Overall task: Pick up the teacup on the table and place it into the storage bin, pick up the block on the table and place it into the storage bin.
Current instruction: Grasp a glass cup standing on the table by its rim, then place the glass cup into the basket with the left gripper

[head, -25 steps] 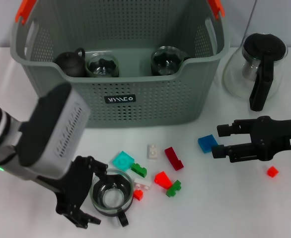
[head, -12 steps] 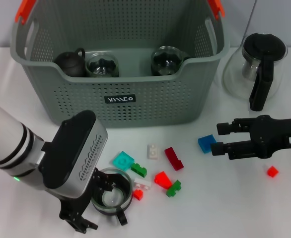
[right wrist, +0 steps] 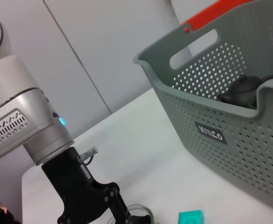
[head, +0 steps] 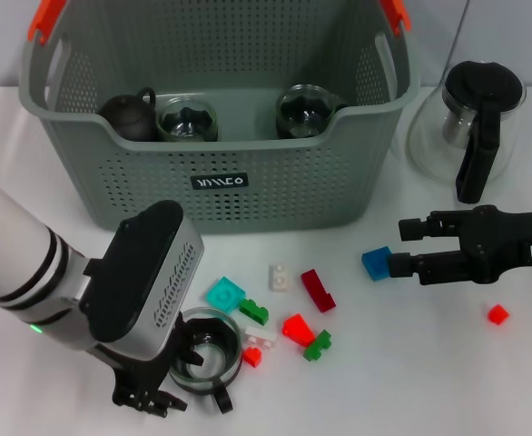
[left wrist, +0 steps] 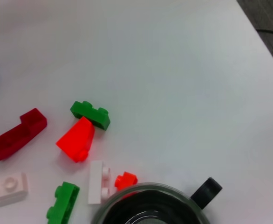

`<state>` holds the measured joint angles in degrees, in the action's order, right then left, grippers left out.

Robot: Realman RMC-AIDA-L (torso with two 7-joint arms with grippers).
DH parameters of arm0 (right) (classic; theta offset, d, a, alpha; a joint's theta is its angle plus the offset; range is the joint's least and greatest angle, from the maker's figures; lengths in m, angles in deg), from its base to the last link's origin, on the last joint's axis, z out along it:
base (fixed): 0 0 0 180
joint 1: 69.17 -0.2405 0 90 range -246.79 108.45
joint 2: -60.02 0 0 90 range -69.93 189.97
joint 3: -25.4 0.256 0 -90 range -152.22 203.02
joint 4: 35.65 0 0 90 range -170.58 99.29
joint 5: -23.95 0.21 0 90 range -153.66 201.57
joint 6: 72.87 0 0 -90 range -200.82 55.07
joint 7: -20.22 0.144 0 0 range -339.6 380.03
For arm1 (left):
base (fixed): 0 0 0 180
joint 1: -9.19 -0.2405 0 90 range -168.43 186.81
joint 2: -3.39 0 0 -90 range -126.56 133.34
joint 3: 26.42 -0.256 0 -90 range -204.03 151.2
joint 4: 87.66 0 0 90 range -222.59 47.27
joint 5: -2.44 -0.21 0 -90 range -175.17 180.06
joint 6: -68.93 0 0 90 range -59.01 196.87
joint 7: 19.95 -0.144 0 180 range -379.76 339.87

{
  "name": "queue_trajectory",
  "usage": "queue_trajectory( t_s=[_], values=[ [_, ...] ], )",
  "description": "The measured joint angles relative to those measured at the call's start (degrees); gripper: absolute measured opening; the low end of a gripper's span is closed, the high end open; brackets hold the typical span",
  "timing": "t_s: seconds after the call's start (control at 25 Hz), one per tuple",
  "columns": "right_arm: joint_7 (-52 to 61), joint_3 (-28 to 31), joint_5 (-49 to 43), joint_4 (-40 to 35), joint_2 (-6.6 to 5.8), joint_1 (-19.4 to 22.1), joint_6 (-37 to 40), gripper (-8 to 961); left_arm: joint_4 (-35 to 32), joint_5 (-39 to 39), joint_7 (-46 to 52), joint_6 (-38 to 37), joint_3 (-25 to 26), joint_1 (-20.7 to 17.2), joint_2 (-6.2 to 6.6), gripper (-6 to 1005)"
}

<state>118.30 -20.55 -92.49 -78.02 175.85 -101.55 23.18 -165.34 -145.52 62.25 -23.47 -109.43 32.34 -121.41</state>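
Observation:
The glass teacup (head: 202, 361) with a black handle stands at the table's front left; its rim also shows in the left wrist view (left wrist: 146, 207). My left gripper (head: 171, 368) is low over it, open, with its fingers astride the cup's left side. Several loose blocks lie to the cup's right, among them a red wedge (head: 296, 327) and a teal one (head: 223, 293). My right gripper (head: 402, 243) is open, with its lower finger well above a blue block (head: 375, 262). The grey-green storage bin (head: 248, 195) stands behind; it also shows in the right wrist view (right wrist: 229, 116).
A glass pot with a black lid (head: 473, 118) stands right of the bin. A small red block (head: 497, 314) lies at the right. Inside the bin are a dark teapot (head: 128, 116) and two glass cups (head: 186, 120).
My left gripper has swung in over the teacup, its fingers now closer around the cup's left side. My right gripper has shifted slightly back.

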Motion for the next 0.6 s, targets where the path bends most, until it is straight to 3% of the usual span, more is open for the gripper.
queue_trajectory(
  t_s=[0.2,0.6],
  values=[
    [0.08,0.03,0.03,-0.08,-0.05,0.12,0.01,822,-0.05,0.60,0.42,1.20,-0.28,-0.46,0.00,455],
    [0.08,-0.02,-0.03,-0.18,-0.19,0.49,0.01,821,-0.45,2.83,2.72,0.30,-0.22,-0.79,0.00,258]
  ],
)
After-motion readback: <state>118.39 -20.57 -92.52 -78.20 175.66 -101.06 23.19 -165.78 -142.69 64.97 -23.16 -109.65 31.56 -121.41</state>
